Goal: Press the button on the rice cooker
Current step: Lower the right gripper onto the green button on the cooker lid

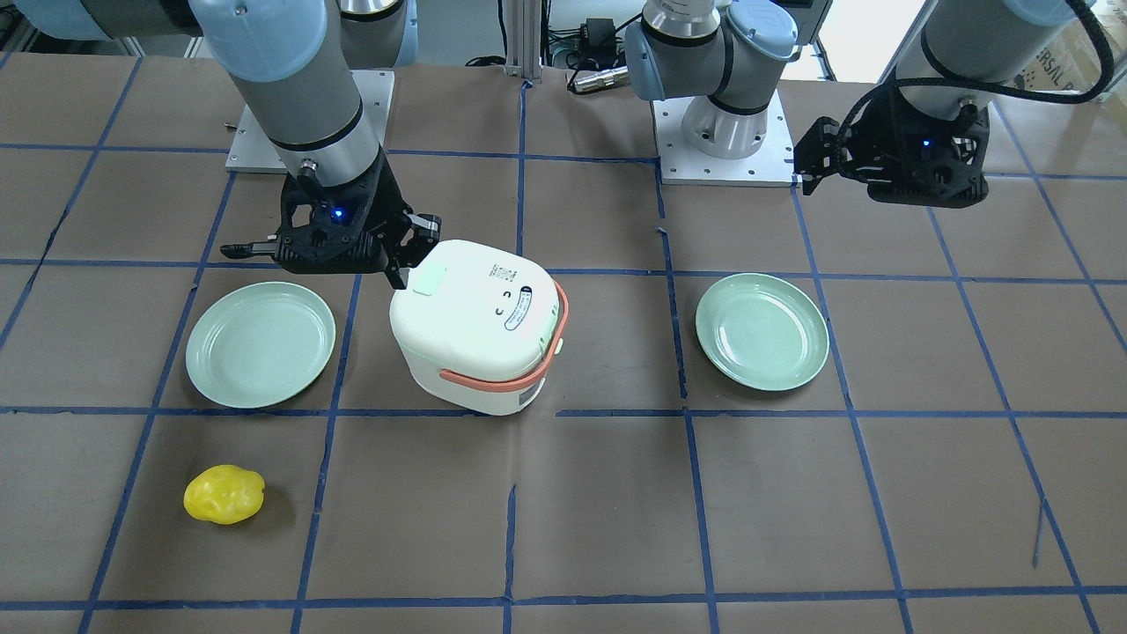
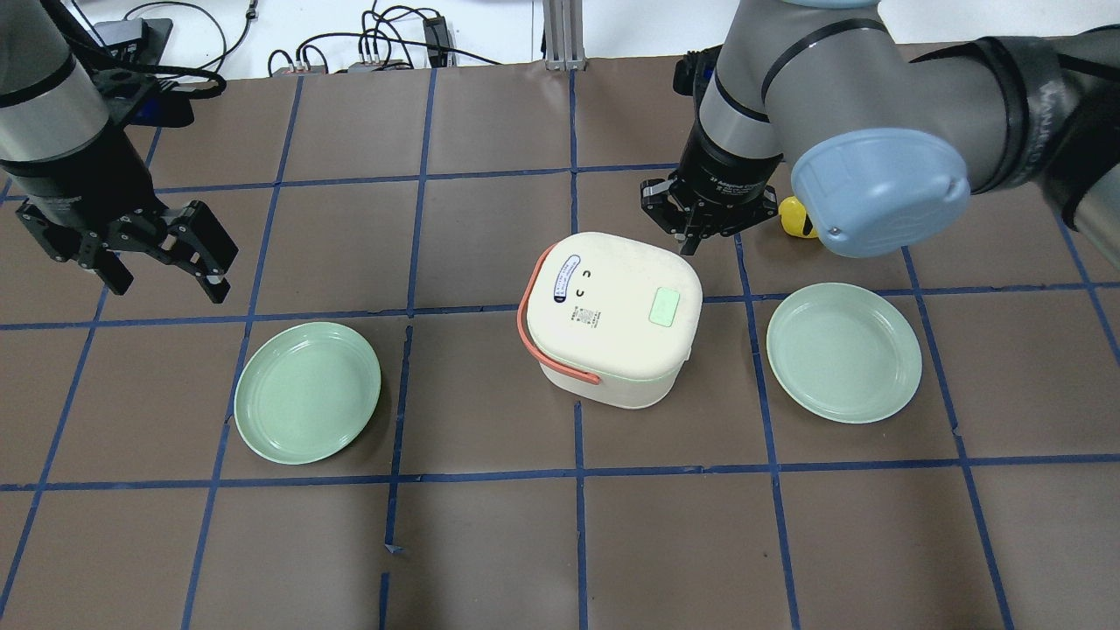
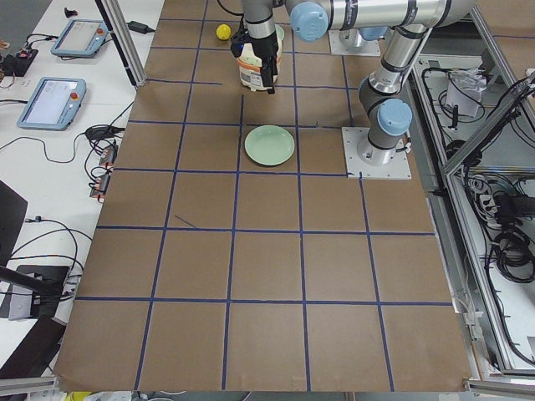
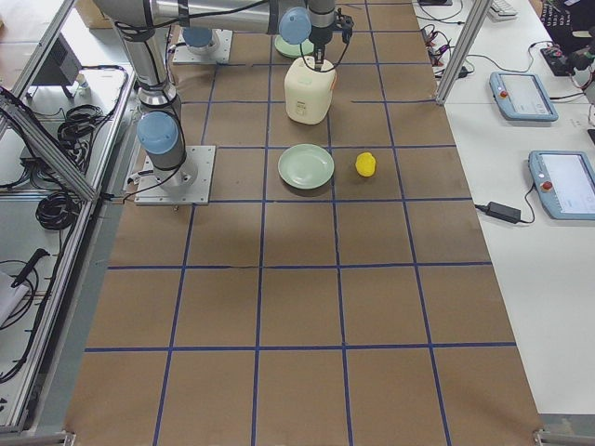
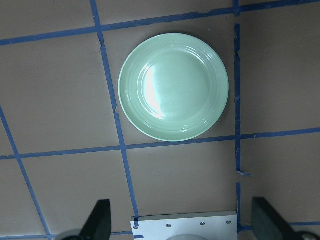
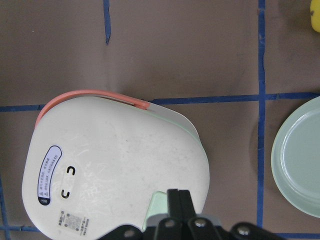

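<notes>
The white rice cooker (image 2: 604,337) with a salmon handle stands mid-table, a pale green button (image 2: 663,308) on its lid. My right gripper (image 2: 693,238) is shut and empty, hanging at the cooker's far edge on the button side. In the right wrist view its closed fingertips (image 6: 179,196) sit over the near edge of the button (image 6: 156,209); I cannot tell whether they touch it. In the front view the gripper (image 1: 399,278) is just beside the button (image 1: 431,278). My left gripper (image 2: 166,278) is open and empty, far to the left.
Two green plates flank the cooker, one on the left (image 2: 307,392) and one on the right (image 2: 843,352). A yellow fruit-like object (image 1: 224,494) lies beyond the right plate. The left wrist view looks down on a plate (image 5: 173,86).
</notes>
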